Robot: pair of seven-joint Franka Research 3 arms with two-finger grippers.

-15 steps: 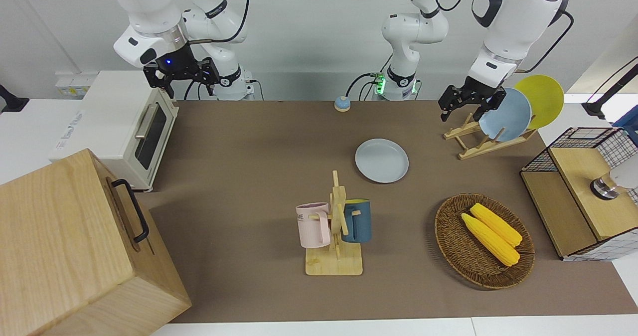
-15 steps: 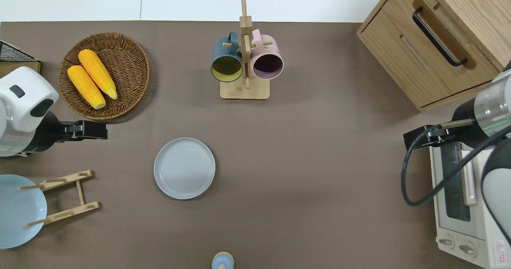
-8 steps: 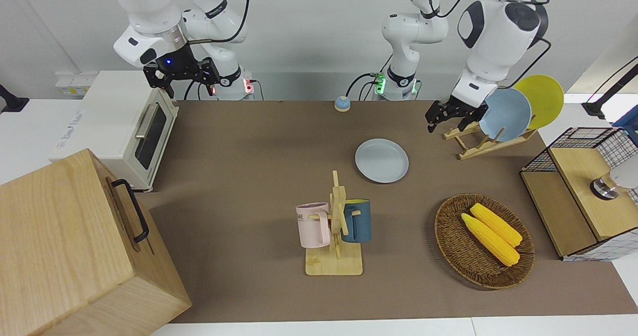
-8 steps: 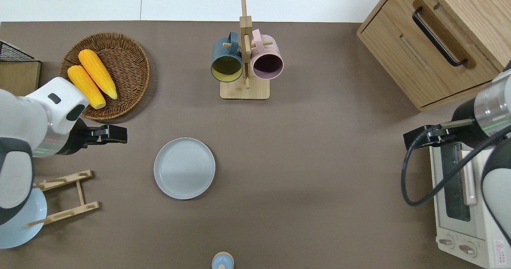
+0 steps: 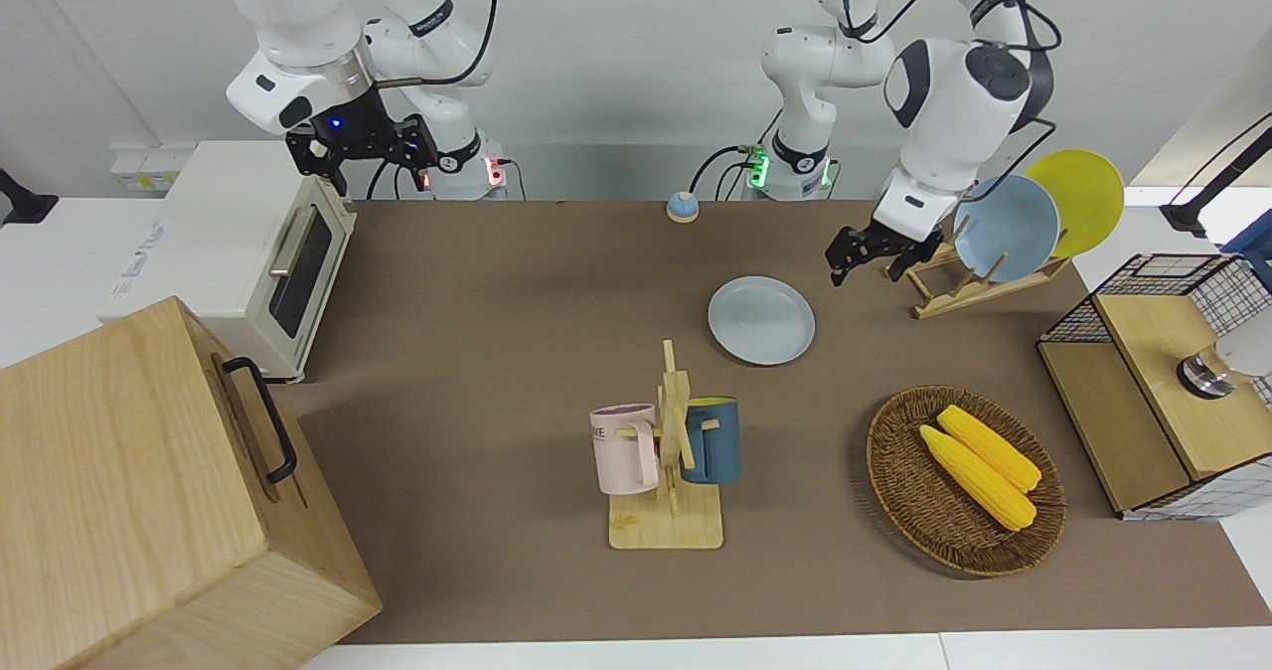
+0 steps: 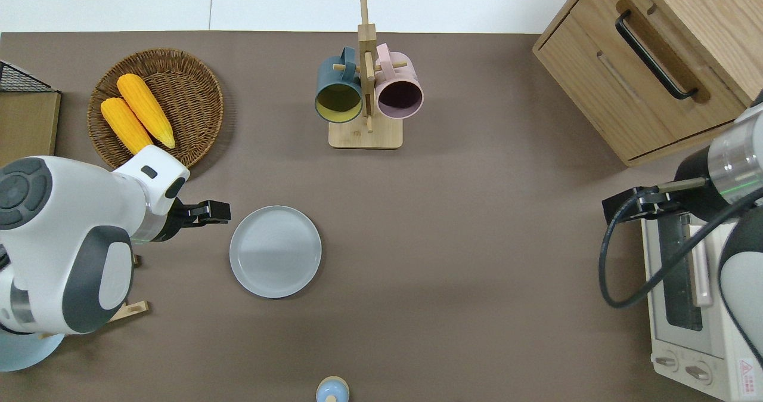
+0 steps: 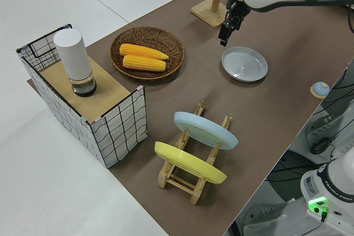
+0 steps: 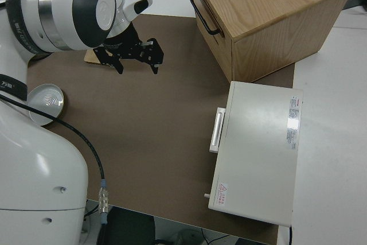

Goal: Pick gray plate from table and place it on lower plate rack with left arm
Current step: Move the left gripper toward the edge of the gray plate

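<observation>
The gray plate [image 5: 761, 320] lies flat on the brown table mat, also seen in the overhead view [image 6: 275, 251] and the left side view [image 7: 244, 63]. My left gripper [image 5: 863, 264] is open and empty. In the overhead view it [image 6: 217, 212] hangs over the mat just beside the plate's rim, toward the left arm's end. The lower plate rack [image 5: 969, 292] stands at that end and holds a light blue plate [image 5: 1006, 230] and a yellow plate [image 5: 1078, 198]. In the overhead view my left arm hides most of the rack. My right arm is parked, its gripper [image 8: 137, 64] open.
A wicker basket [image 5: 894, 471] with two corn cobs sits farther from the robots than the rack. A mug stand [image 5: 666, 451] with two mugs stands mid-table. A toaster oven [image 5: 229, 243] and a wooden cabinet [image 5: 129, 491] are at the right arm's end. A wire-sided box [image 5: 1143, 352] stands beside the basket.
My left gripper has moved from the plate rack toward the gray plate and come lower. The gray plate and my right arm have not moved.
</observation>
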